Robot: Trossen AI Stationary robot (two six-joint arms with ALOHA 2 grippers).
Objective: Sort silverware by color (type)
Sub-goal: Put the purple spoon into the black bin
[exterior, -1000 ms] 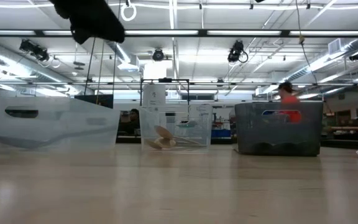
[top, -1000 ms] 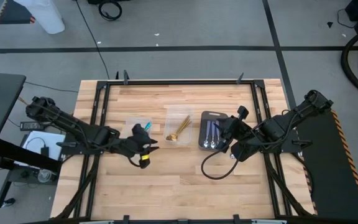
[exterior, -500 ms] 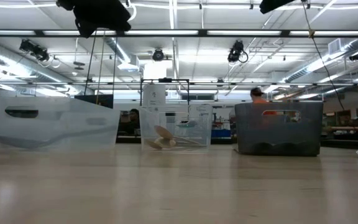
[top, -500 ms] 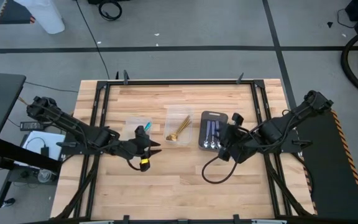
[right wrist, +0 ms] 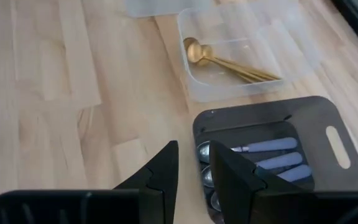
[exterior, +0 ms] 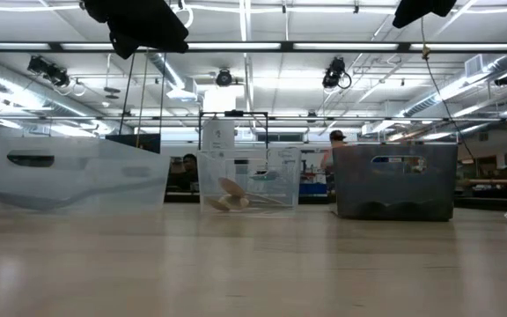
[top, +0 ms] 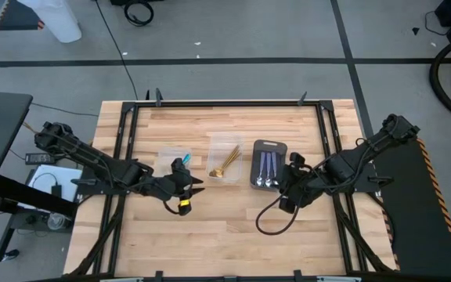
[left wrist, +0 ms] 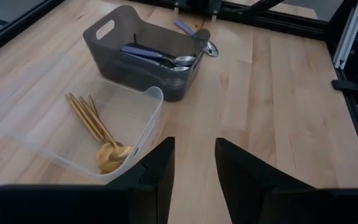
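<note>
Several gold spoons lie in the middle clear tub, also seen in the right wrist view. Three spoons with silver bowls and bluish handles lie in the dark grey tray. My left gripper hovers open near the left clear tub, above bare table. My right gripper hovers open just off the tray's near right corner. Neither holds anything. A teal handle shows in the left clear tub.
The three containers stand in a row at mid-table; in the low view they are the left tub, middle tub and tray. A black cable loops below the right gripper. Bare wood stretches toward the near edge.
My right gripper has drawn back from above the tray's right side toward the table's near edge. My left gripper has eased a little toward the right. The spoons and containers have stayed put. A person in the room behind has walked leftward.
</note>
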